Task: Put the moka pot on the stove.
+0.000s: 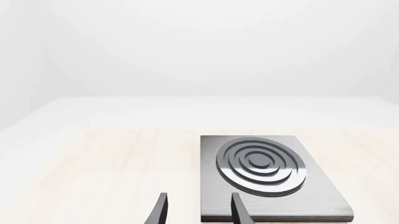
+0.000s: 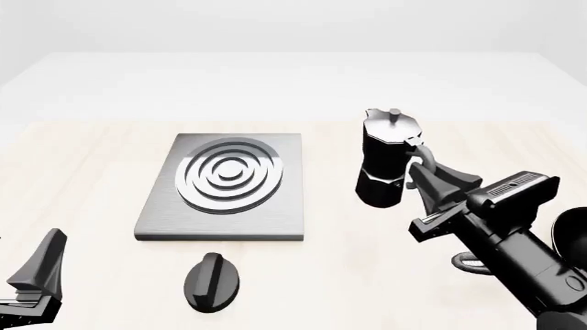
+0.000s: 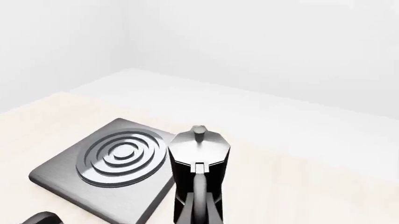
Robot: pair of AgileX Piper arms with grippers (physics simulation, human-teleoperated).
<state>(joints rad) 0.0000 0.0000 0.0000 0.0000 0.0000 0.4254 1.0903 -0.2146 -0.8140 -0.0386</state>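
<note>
The moka pot (image 2: 383,159) stands upright on the table, to the right of the stove (image 2: 225,182), apart from it. It is black and faceted, with a silver lid and knob. Its handle faces my right gripper (image 2: 413,203), which is open just behind the handle with nothing in it. In the right wrist view the pot (image 3: 198,175) is close in front, with the stove (image 3: 109,161) to its left; the fingers do not show there. My left gripper (image 2: 35,278) is open and empty at the near left. In the left wrist view its fingers (image 1: 160,210) point at the stove's (image 1: 262,161) near edge.
A black oval knob (image 2: 213,280) lies on the table in front of the stove and shows in the right wrist view (image 3: 40,218). A dark round thing (image 2: 573,230), partly hidden by my right arm, sits at the right edge. The pale wooden table (image 2: 82,158) ends at the back.
</note>
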